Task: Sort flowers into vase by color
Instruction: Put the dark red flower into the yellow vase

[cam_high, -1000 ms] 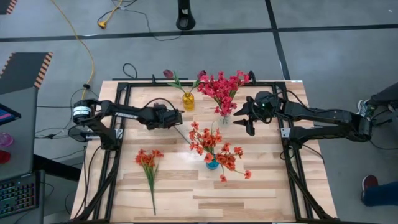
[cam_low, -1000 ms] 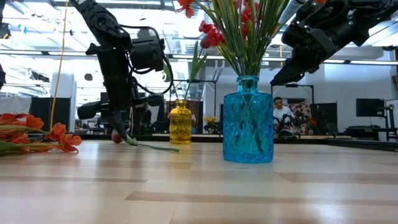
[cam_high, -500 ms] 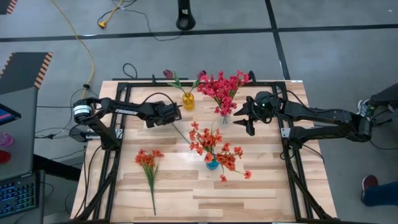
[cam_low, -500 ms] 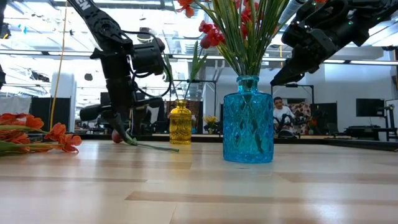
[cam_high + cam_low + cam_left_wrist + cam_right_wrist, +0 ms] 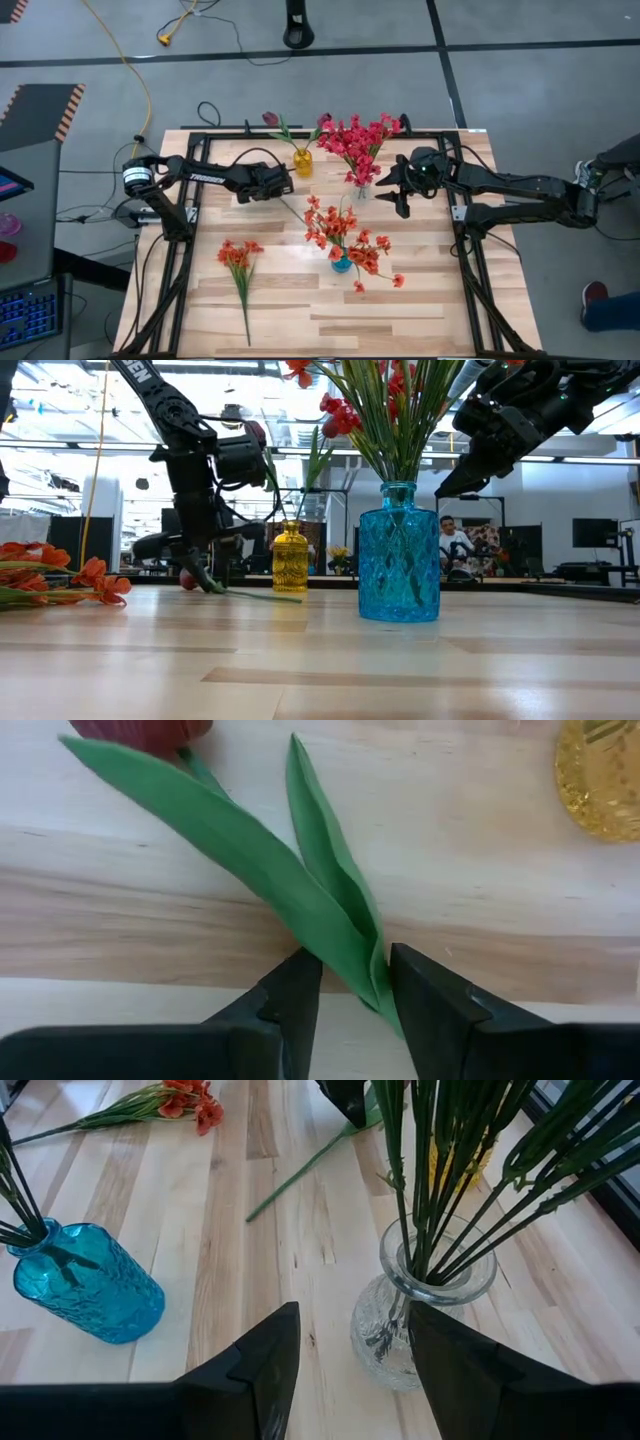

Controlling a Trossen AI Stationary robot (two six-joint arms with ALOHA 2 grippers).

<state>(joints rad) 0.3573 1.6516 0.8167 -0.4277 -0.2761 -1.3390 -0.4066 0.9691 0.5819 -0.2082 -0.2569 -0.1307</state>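
A dark maroon tulip lies on the table, its bud [image 5: 140, 732] and two green leaves showing in the left wrist view. Its stem [image 5: 295, 214] runs out toward the blue vase [image 5: 342, 264] of orange-red blooms. My left gripper [image 5: 355, 982] stands over it, pointing down, closing on it. The yellow vase [image 5: 302, 163] just beyond holds other maroon buds. My right gripper [image 5: 352, 1310] hangs open above the table beside the clear vase [image 5: 425, 1312] of crimson-pink blooms, touching nothing. My left gripper has the maroon tulip between its two fingers at the base of the leaves [image 5: 372, 970], where they join the stem. The fingers come from above, pointing down, across the stem. The tulip lies along the table, bud [image 5: 187, 578] and stem end [image 5: 295, 598] both resting on the wood.
A loose orange-red spray [image 5: 238, 262] lies on the table's near-left part. Black frame rails [image 5: 190, 180] run along both sides. Bare wood lies near the front edge [image 5: 330, 320]. A person sits in the room beyond the table [image 5: 452, 545].
My left arm has shifted a little toward the table's right, nearer the yellow vase, staying low and part open. The tulip's free stem end has slid slightly rightward along the table, while the bud has stayed almost where it was.
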